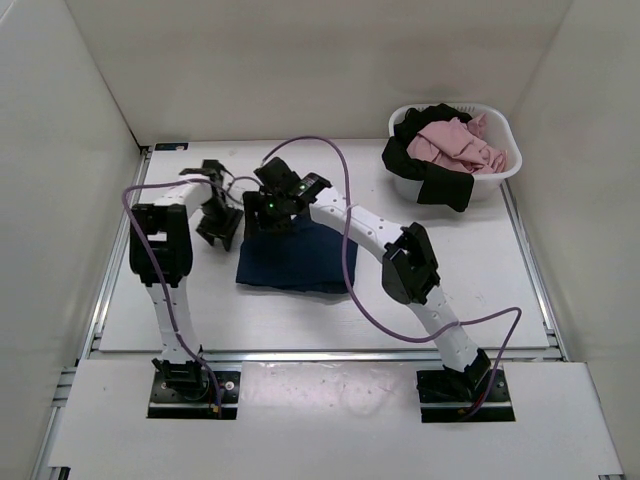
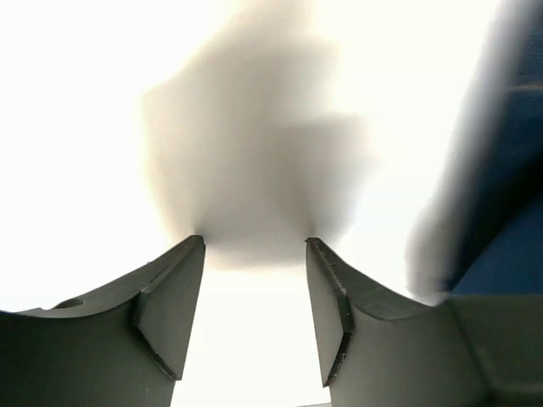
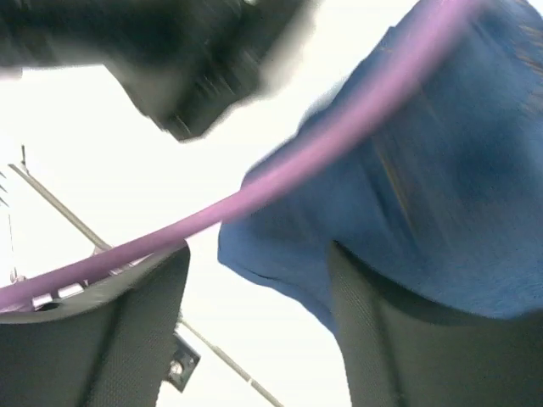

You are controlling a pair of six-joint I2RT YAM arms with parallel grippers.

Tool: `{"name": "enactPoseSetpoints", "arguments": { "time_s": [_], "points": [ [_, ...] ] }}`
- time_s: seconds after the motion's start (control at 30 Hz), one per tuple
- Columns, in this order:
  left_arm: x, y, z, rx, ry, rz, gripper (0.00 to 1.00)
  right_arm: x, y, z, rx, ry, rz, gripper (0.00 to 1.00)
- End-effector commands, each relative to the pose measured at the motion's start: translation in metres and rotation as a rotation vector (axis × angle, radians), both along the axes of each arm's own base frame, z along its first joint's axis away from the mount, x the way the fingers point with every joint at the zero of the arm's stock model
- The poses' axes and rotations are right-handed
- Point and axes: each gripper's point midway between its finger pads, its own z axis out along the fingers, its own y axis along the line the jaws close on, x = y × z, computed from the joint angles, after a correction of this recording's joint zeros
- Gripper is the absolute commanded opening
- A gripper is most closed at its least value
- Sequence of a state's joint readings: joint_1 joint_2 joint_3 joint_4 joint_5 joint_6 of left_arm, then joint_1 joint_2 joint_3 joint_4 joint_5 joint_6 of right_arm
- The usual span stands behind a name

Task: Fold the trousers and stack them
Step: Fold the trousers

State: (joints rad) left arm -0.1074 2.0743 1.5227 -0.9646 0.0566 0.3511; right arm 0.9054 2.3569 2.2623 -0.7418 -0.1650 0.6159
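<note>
Trousers [image 1: 300, 262]: folded to a flat, dark navy rectangle on the bench [image 1: 480, 290]. The edges are fairly square and the near edge is straight. In the right wrist view the cloth reads as blue denim with faint tan stitch lines, and one rounded corner hangs toward the camera.

Position: the stack lies just beside the left hand [image 2: 254, 246], on its right side. It sits directly under and ahead of the right hand [image 3: 259, 263], running behind that hand's right finger [image 3: 399, 348].

Left hand: fingers parted with a moderate gap, nothing between them but bare white bench. It holds nothing.

Right hand: fingers well apart, not gripping. Bench and the trouser corner show through the gap.

Hard to read:
- The far-left corner of the stack is covered by the right hand in the top view.
- The left wrist view is overexposed, with the denim only a blurred strip at its right margin.
- A purple cable [image 3: 297, 170] crosses the right wrist view.
- A blurred black shape [image 3: 195, 59] sits above it, identity unclear.

Beyond the right hand, well apart, is a white slotted plastic basket [image 1: 505, 165] holding a crumpled pink cloth [image 1: 455, 142], with a black cloth [image 1: 435, 180] draped over its rim.
</note>
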Motion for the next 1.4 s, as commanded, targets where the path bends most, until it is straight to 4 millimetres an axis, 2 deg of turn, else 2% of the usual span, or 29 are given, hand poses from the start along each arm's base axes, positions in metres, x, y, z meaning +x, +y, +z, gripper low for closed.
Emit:
{"name": "enactPoseSetpoints", "arguments": {
  "time_s": [0.0,0.03,0.07,0.1,0.13,0.17,0.23,0.3,0.33,0.37,0.4,0.43,0.47,0.5,0.53,0.57,0.6,0.67,0.73,0.77,0.8,0.87,0.93,1.0,1.13,1.23,1.27,1.3,1.37],
  "points": [
    [0.029,0.06,0.029,0.087,-0.094,0.14,0.63,0.016,0.004,0.065,0.126,-0.15,0.015,0.72],
    [0.032,0.067,0.038,0.087,-0.113,0.156,0.63,0.011,0.002,0.073,0.137,-0.155,0.032,0.75],
    [0.036,0.071,0.046,0.089,-0.136,0.152,0.65,0.007,-0.004,0.097,0.163,-0.192,0.043,0.86],
    [0.034,0.076,0.057,0.113,-0.153,0.143,0.65,0.005,-0.007,0.109,0.179,-0.213,0.048,0.88],
    [0.037,0.078,0.066,0.123,-0.178,0.137,0.65,0.004,-0.014,0.111,0.165,-0.227,0.042,0.98],
    [0.038,0.078,0.072,0.122,-0.193,0.138,0.65,0.004,-0.027,0.134,0.171,-0.282,0.013,0.98],
    [0.043,0.062,0.097,0.081,-0.263,0.082,0.65,0.007,-0.053,0.13,0.101,-0.3,-0.051,0.98],
    [0.044,0.038,0.111,0.014,-0.3,0.01,0.65,0.003,-0.091,0.099,-0.002,-0.252,-0.129,0.93],
    [0.046,0.008,0.119,-0.055,-0.322,-0.061,0.65,0.005,-0.109,0.082,-0.044,-0.219,-0.165,0.87],
    [0.045,-0.008,0.119,-0.086,-0.32,-0.093,0.65,0.001,-0.122,0.073,-0.058,-0.195,-0.188,0.77],
    [0.046,-0.022,0.124,-0.114,-0.331,-0.124,0.65,-0.01,-0.14,0.034,-0.131,-0.128,-0.201,0.53],
    [0.046,-0.048,0.121,-0.155,-0.323,-0.176,0.65,-0.015,-0.148,0.02,-0.14,-0.092,-0.207,0.42],
    [0.047,-0.058,0.118,-0.168,-0.314,-0.199,0.65,-0.021,-0.149,0.009,-0.134,-0.063,-0.208,0.3],
    [0.05,-0.068,0.114,-0.18,-0.312,-0.218,0.65,-0.029,-0.153,-0.005,-0.148,-0.03,-0.204,0.11],
    [0.049,-0.074,0.106,-0.19,-0.29,-0.23,0.65,-0.038,-0.163,-0.026,-0.179,0.016,-0.198,0.05],
    [0.054,-0.076,0.093,-0.191,-0.271,-0.219,0.63,-0.044,-0.165,-0.037,-0.192,0.042,-0.189,0.01],
    [0.06,-0.079,0.089,-0.203,-0.272,-0.209,0.63,-0.047,-0.166,-0.045,-0.197,0.059,-0.182,0.0],
    [0.065,-0.075,0.065,-0.17,-0.23,-0.162,0.61,-0.058,-0.171,-0.07,-0.232,0.115,-0.166,0.0],
    [0.07,-0.065,0.05,-0.107,-0.215,-0.115,0.6,-0.062,-0.181,-0.091,-0.277,0.16,-0.182,0.0],
    [0.071,-0.061,0.035,-0.077,-0.188,-0.109,0.58,-0.063,-0.188,-0.101,-0.293,0.177,-0.193,0.0],
    [0.076,-0.057,0.03,-0.049,-0.191,-0.091,0.58,-0.058,-0.195,-0.109,-0.31,0.178,-0.215,0.0],
    [0.079,-0.043,0.011,0.032,-0.165,-0.063,0.58,-0.054,-0.199,-0.113,-0.314,0.174,-0.239,0.0],
    [0.081,-0.042,0.01,0.043,-0.168,-0.047,0.58,-0.042,-0.21,-0.114,-0.341,0.14,-0.259,0.0],
    [0.081,-0.04,0.01,0.052,-0.17,-0.045,0.58,-0.042,-0.216,-0.115,-0.354,0.141,-0.25,0.0],
    [0.083,-0.047,0.016,0.016,-0.182,-0.041,0.61,-0.037,-0.209,-0.101,-0.33,0.111,-0.195,0.0],
    [0.089,-0.055,0.047,-0.036,-0.247,-0.048,0.65,-0.035,-0.201,-0.077,-0.289,0.092,-0.154,0.01],
    [0.09,-0.057,0.056,-0.049,-0.265,-0.06,0.65,-0.033,-0.198,-0.063,-0.266,0.063,-0.131,0.02],
    [0.091,-0.059,0.078,-0.066,-0.31,-0.062,0.67,-0.027,-0.19,-0.044,-0.23,0.041,-0.127,0.05],
    [0.091,-0.061,0.103,-0.081,-0.366,-0.089,0.68,-0.016,-0.181,-0.015,-0.169,-0.009,-0.106,0.13]
  ]
}}
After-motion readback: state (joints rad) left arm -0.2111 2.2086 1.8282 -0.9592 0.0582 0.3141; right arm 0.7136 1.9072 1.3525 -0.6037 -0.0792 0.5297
